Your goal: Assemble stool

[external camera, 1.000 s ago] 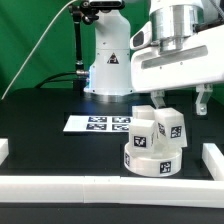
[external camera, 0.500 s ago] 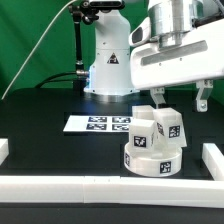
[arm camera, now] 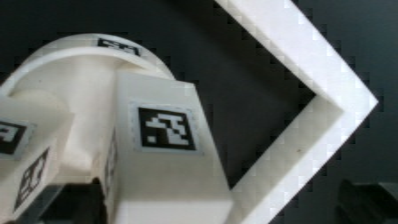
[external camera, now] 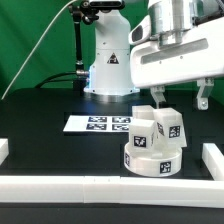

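Exterior view, nearest first: the white border bar [external camera: 110, 187] lies in front, then the seat [external camera: 154, 160] with three legs [external camera: 158, 126] standing on it, unmoved since half a second ago. Above them the gripper [external camera: 158, 98] hangs unchanged; its fingers are spread wide open. Beyond lies the marker board [external camera: 98, 123].

One round seat [external camera: 154, 160] sits near the bench's front edge. Three blocky legs stand on it in the exterior view: one [external camera: 145, 130], a second [external camera: 170, 126] and a third [external camera: 147, 112] behind them. One marker board [external camera: 100, 124] lies mid-bench. Three white border bars show: front [external camera: 80, 187], and side pieces [external camera: 213, 156] and [external camera: 4, 150].
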